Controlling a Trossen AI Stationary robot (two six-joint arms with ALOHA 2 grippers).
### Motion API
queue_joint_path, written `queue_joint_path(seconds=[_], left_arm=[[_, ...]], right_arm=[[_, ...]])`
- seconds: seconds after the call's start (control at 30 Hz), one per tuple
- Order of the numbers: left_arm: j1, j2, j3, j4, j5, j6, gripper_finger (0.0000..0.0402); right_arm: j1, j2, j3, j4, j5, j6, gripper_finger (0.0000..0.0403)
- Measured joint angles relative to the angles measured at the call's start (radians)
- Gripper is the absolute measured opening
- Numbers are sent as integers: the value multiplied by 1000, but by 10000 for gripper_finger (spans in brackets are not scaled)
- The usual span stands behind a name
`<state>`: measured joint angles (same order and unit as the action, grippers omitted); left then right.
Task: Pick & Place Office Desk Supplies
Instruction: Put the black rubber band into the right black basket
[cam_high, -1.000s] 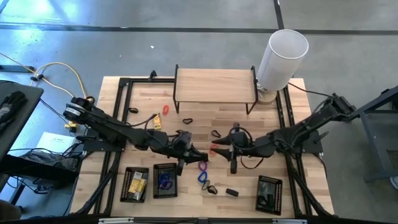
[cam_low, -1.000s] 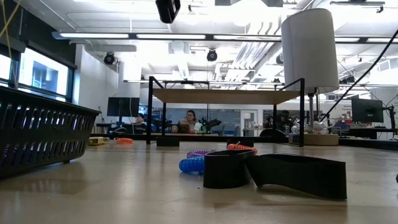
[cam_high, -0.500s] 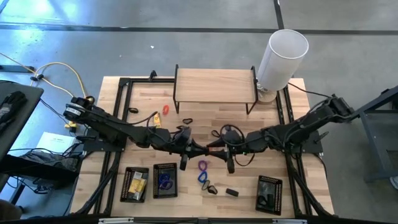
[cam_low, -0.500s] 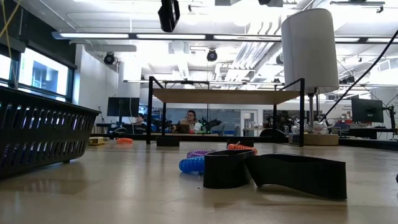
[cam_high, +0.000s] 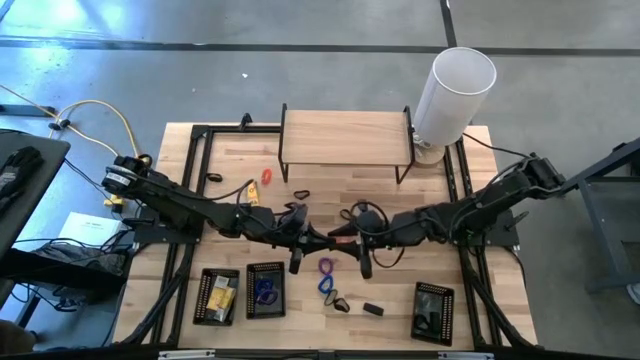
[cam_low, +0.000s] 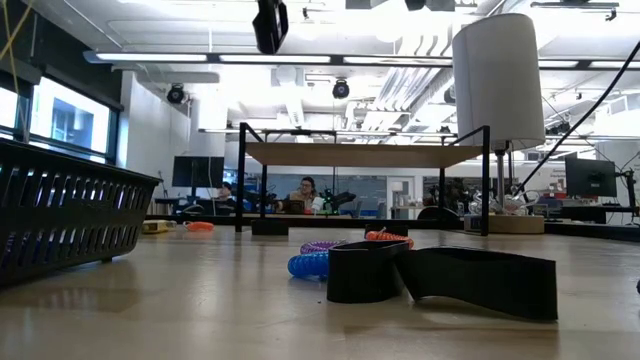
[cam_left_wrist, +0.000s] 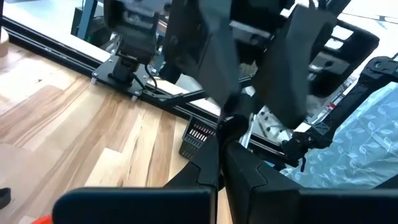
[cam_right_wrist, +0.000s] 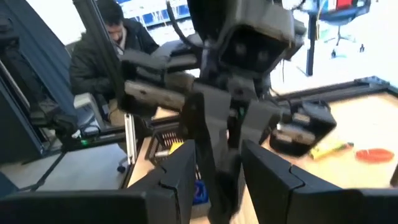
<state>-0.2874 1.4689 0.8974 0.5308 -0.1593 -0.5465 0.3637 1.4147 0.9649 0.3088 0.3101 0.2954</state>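
High over the table's middle my two grippers meet tip to tip. My left gripper (cam_high: 327, 241) (cam_left_wrist: 222, 163) is shut. Its fingertips stand between the fingers of my right gripper (cam_high: 339, 240) (cam_right_wrist: 219, 158), which is open; a small dark thing shows at my left gripper's tips. Below them an orange loop (cam_low: 388, 237) lies flat on the table. Toward the near edge lie a purple loop (cam_high: 326, 265), a blue loop (cam_high: 325, 285) and two black clip pieces (cam_high: 340, 303) (cam_high: 372, 310). Another orange loop (cam_high: 267, 177) and a yellow packet (cam_high: 252, 195) lie farther back on the left. My left gripper's shut fingers (cam_right_wrist: 214, 134) stand level between my right gripper's fingers (cam_right_wrist: 264, 171), coming from the table's left. I cannot tell whether the two grippers touch.
Three black mesh trays (cam_high: 218, 297) (cam_high: 265, 290) (cam_high: 433, 312) stand along the near edge. A wooden shelf on black legs (cam_high: 345, 137) stands at the back, with a tall white cylinder (cam_high: 455, 90) at the back right. A person (cam_right_wrist: 118, 50) sits beyond the table's left side.
My right gripper has gone toward the table's left edge and slightly down, until its fingers came around my left gripper's tips. The loops and clips on the table have stayed where they were.
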Motion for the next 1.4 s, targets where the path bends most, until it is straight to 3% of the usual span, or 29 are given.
queue_joint_path(seconds=[1.4], left_arm=[[-1,0,0,-16,3,2,1]], right_arm=[[-26,0,0,-79,1,-11,119]])
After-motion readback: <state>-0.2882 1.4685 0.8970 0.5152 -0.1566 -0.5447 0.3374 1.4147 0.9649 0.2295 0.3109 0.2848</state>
